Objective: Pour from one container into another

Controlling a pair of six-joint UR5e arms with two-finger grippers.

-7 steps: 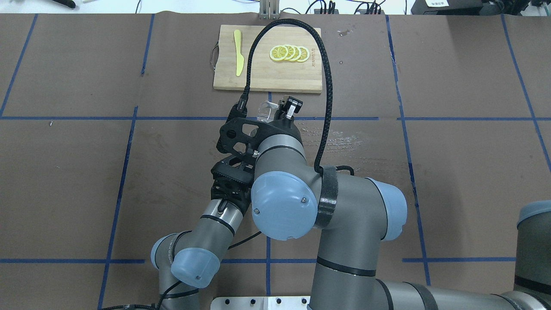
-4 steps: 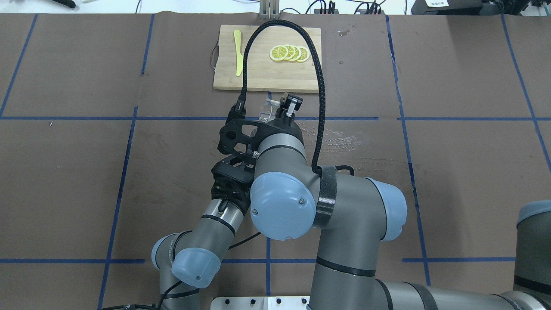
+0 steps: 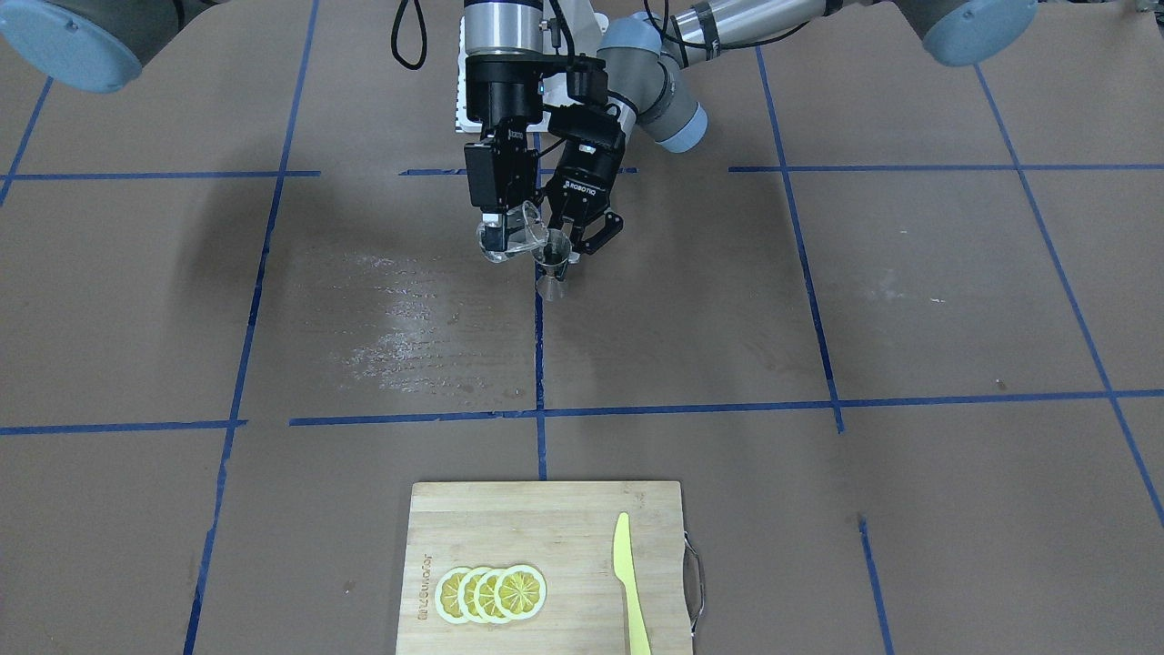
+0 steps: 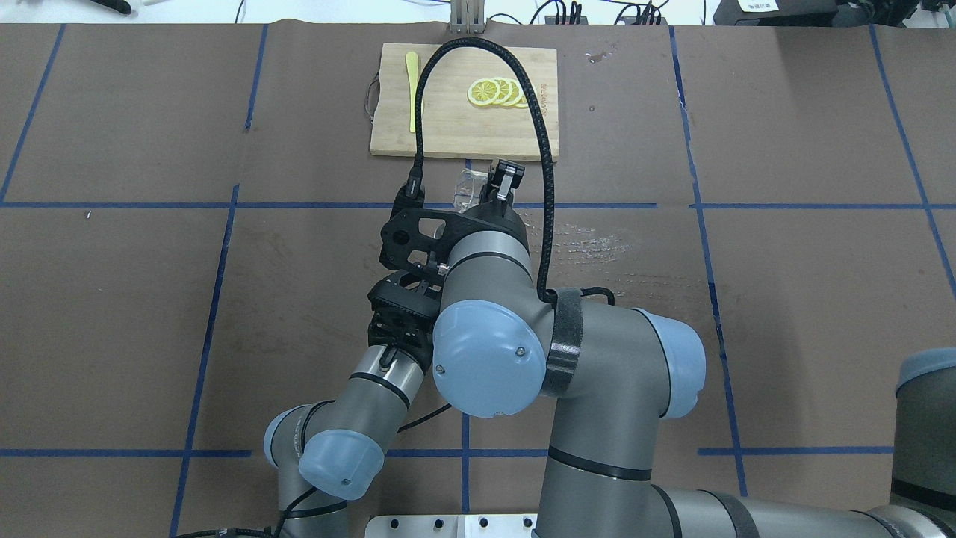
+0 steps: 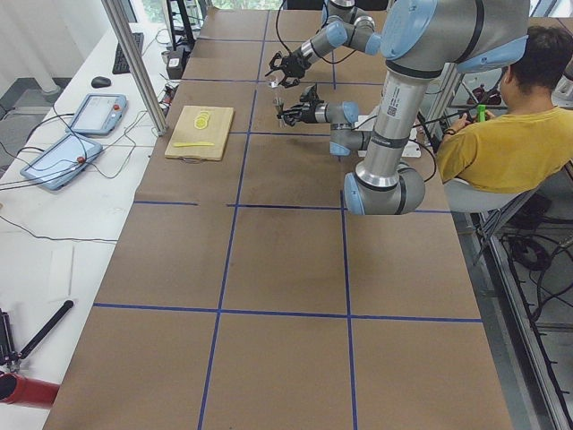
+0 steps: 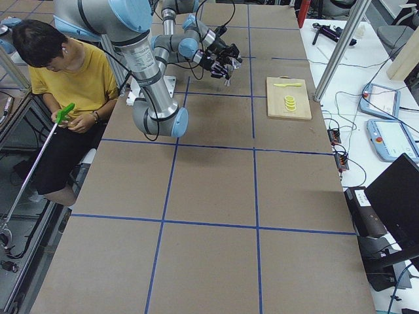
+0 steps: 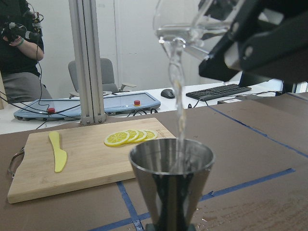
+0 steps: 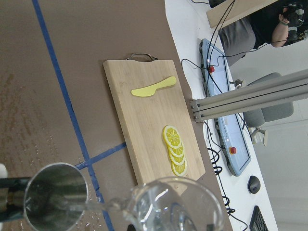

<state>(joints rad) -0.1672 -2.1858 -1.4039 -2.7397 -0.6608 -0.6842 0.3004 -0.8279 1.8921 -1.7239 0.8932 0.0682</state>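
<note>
The right pincer (image 3: 506, 235) is closed on the small clear glass cup (image 3: 516, 240) and holds it up in the air. The glass cup is tipped over to one side, so its lip points down at the jigger (image 3: 552, 280). A thin stream of water (image 7: 176, 91) runs from the cup's lip straight into the open top of the shiny grey jigger.

The left pincer (image 3: 557, 253) is closed around the jigger and holds it upright, just under the glass cup and a little to its side. The two do not touch. The jigger's foot hangs clear of the tabletop (image 3: 864, 300).

Both things are near the middle of the brown tabletop, by a blue tape line (image 3: 538, 364). A wet patch (image 3: 400, 318) shines on the tabletop close by.

Farther from the robot lies a wooden cutting board (image 3: 564, 518). On it are four lemon slices (image 3: 491, 593) in a row and a yellow knife (image 3: 627, 582), well apart from each other.

A person in a yellow shirt (image 5: 510, 143) sits beside the robot.
</note>
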